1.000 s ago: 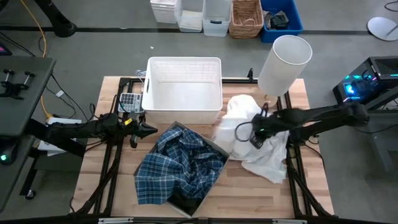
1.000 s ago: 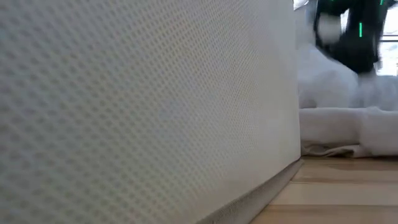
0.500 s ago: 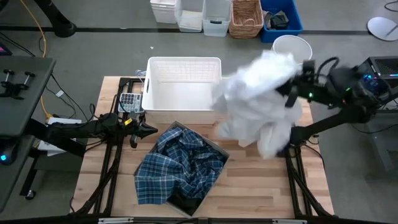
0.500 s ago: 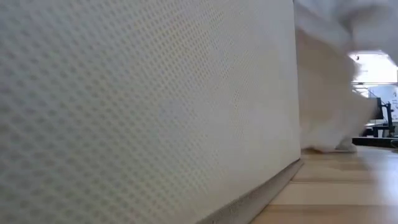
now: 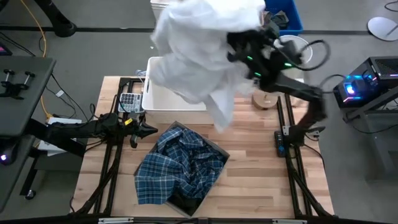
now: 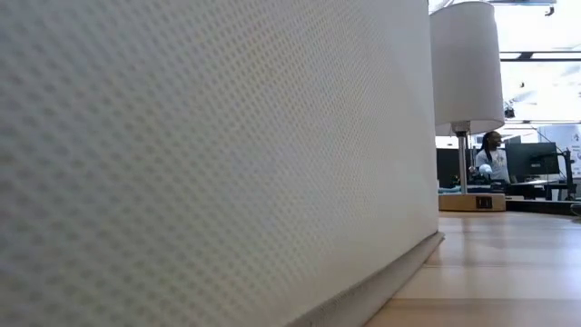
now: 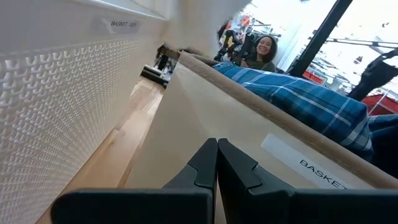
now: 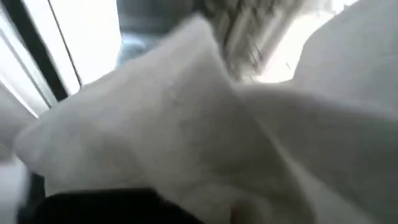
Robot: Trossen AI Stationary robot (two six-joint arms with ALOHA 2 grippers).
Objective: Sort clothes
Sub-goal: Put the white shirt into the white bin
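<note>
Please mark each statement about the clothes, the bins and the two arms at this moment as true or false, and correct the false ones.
1. The right gripper holds the white garment up in the air above the white plastic bin. True.
2. The blue-and-white plaid shirt lies in the white plastic bin. False: it lies in the cardboard box, nearer the table's front edge.
3. The left gripper grips the plaid shirt. False: it is shut on nothing, beside the box's left corner.
4. A lamp with a white shade stands on the wooden table. True.
5. The white garment rests flat on the table. False: it hangs from the raised right gripper.
</note>
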